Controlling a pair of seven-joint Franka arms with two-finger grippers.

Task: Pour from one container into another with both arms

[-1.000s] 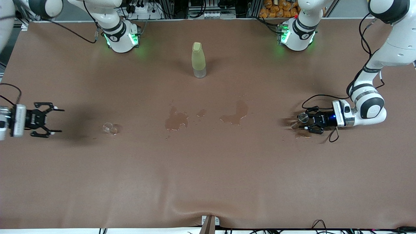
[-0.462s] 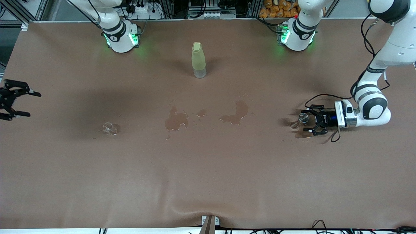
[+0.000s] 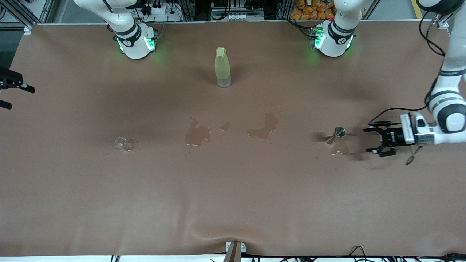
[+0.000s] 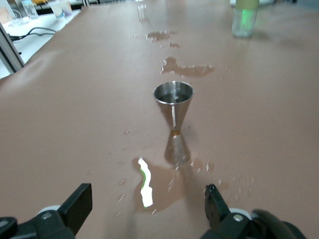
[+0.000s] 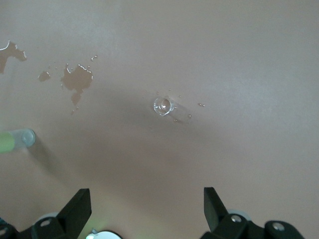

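On the brown mat toward the left arm's end, the small steel cone-shaped jigger stands upright by itself, a puddle at its foot. I've got the left gripper drawn back from it, raised a little way over the mat, fingers spread, holding nothing. The small clear glass sits toward the right arm's end, well apart from the jigger, droplets around it. Between them, two more wet patches on the mat. Farther from the camera, the tall yellow-green bottle stands between the arm bases. The right gripper hangs high at the table edge, fingers spread wide, empty. Risks as I see them: wet mat and a narrow jigger foot, so any brush from the left fingers could tip it. Glass is slick too.
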